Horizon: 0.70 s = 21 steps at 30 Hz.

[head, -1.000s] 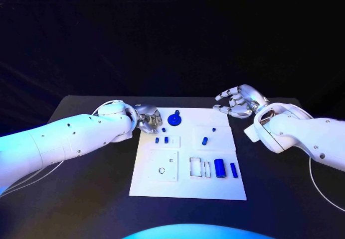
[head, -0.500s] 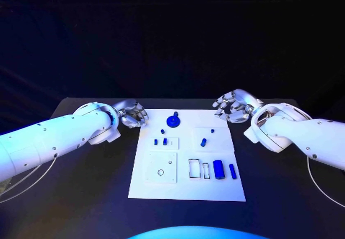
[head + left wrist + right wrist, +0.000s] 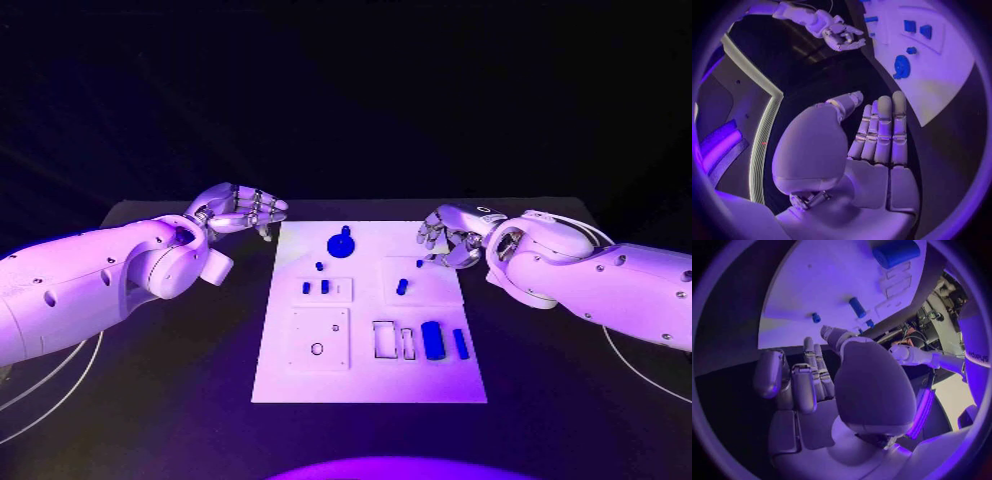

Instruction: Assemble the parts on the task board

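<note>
Fingers (image 3: 257, 207) of two empty hands beside one task board (image 3: 369, 375).

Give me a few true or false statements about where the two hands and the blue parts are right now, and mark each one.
1. The left hand holds a blue part. False: it holds nothing, its fingers straight and empty.
2. The right hand is at the task board's right edge. True.
3. The round blue part lies near the board's far edge. True.
4. The right hand grips the large blue cylinder. False: that cylinder lies on the board, apart from both hands.
</note>
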### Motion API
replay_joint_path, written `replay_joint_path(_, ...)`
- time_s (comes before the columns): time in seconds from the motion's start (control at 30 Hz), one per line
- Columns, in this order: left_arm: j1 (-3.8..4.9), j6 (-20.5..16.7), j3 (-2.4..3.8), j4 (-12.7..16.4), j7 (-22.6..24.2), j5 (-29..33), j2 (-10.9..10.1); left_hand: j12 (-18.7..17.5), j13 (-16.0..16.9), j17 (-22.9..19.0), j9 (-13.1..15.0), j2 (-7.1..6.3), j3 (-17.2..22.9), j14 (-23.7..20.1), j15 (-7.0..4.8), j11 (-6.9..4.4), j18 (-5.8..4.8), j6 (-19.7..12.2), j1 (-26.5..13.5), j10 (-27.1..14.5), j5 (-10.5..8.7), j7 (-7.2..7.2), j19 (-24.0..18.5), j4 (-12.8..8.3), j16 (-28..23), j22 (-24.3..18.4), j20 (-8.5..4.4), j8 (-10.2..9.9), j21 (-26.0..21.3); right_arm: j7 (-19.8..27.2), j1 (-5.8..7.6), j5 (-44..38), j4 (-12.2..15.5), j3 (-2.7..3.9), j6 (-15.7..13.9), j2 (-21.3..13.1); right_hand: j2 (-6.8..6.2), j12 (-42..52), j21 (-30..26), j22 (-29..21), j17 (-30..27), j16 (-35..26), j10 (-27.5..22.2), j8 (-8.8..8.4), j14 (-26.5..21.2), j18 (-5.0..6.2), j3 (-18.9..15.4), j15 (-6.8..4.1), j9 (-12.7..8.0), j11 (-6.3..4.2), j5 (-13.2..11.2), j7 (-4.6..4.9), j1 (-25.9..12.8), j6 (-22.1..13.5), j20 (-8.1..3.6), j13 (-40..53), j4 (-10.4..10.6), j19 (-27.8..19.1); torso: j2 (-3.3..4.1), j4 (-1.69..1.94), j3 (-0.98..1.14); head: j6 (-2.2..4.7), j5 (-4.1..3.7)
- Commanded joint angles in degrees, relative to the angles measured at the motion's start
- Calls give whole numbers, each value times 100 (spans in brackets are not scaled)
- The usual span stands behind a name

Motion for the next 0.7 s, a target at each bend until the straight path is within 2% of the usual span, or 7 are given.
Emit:
replay_joint_path(0.03,3,171,7,115,666,857,-28,31,1,-9,0,11,-60,-55,-5,-31,38,-26,-54,-4,-4,-10,-7,7,-15,-30,17,2,-40,-310,-33,-805,-8,-3,426,37,-18,-34,2,203,150,17,-2,-1,317,-94,-40,-42,-5,3,-40,-40,-57,-17,-8,-20,-11,21,5,-8,-5,-6,-2)
replay_joint_path(0.33,1,134,6,402,826,1077,-133,111,18,-31,13,58,-119,-77,-29,-63,41,25,18,78,13,-33,37,7,-16,-97,0,37,-127,-426,-106,-1068,-75,-9,427,164,13,-67,29,230,159,26,24,7,318,-100,-42,-42,-5,1,25,-45,-55,10,-12,-76,-42,29,4,11,-7,-26,-29)
replay_joint_path(0.53,1,122,6,452,844,1097,-153,116,18,-34,13,63,-120,-81,-31,-64,41,29,29,81,14,-33,41,4,-18,-102,-3,39,-133,-408,-156,-1086,-113,-15,412,243,76,-85,57,260,161,33,118,39,317,-104,36,-54,3,-16,76,-62,-33,84,-18,-136,-68,39,-1,-9,3,-39,-13)
replay_joint_path(0.7,0,109,6,463,846,1102,-154,121,18,-39,15,74,-120,-86,-33,-65,41,36,46,84,17,-32,46,0,-21,-108,-6,43,-141,-370,-197,-1067,-128,-17,369,304,123,-113,81,288,164,39,220,69,318,-108,145,-64,12,-31,25,-76,-18,156,-25,-199,-101,48,5,0,6,-52,-12)
